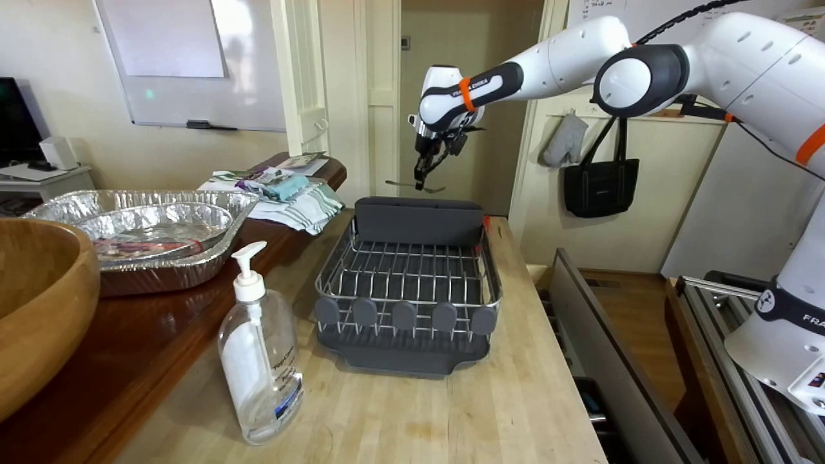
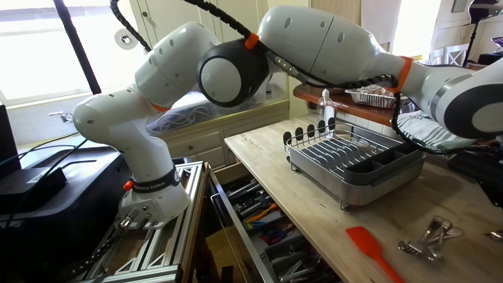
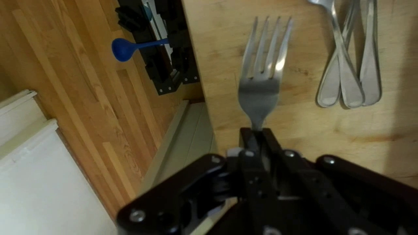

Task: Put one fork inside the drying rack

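Holding one fork point(image 3: 259, 93) in the claw point(image 3: 257, 133), narrowed upon its handle just behind the head. Pointing with its tines to the top of the wrist view. Hanging in the air above the worktop point(image 3: 300, 107), beyond the grey end wall of the drying rack point(image 1: 399, 353) as seen in an exterior view. Showing below, to the side, some crossed cutlery point(image 3: 346, 75), laid on this worktop. Having near the rack a red spatula point(image 2: 365, 241) and, by its opposite end, an upright soap pump bottle point(image 1: 264, 361). Showing alongside the worktop a pulled-out drawer point(image 1: 609, 354) with utensils point(image 2: 261, 213) inside. Having farther away, on a brown ledge point(image 1: 161, 341), cloth towels point(image 1: 309, 203), foil trays point(image 1: 187, 265) and a wooden bowl point(image 1: 45, 309).
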Controlling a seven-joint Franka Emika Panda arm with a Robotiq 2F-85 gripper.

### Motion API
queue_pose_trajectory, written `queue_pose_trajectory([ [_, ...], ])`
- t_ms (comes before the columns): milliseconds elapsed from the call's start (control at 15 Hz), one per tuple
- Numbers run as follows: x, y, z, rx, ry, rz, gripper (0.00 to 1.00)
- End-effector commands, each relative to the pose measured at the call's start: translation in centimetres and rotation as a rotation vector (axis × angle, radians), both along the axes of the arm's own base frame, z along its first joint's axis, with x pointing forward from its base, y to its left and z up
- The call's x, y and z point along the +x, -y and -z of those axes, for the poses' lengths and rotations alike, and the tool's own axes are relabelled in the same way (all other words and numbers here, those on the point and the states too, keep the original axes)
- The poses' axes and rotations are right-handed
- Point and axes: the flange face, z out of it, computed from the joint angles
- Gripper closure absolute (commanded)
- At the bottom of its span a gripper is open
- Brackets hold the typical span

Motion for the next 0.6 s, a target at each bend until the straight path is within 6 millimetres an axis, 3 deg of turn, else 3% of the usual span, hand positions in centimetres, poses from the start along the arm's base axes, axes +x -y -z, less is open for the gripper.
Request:
queue_pose_trajectory([
  [0,-1.4,-1.2,-3.2,-0.03,-0.063,-0.04,0.98],
  [533,-4.7,-5.2,-10.2,-0.101,-0.202,-0.186,0.98],
])
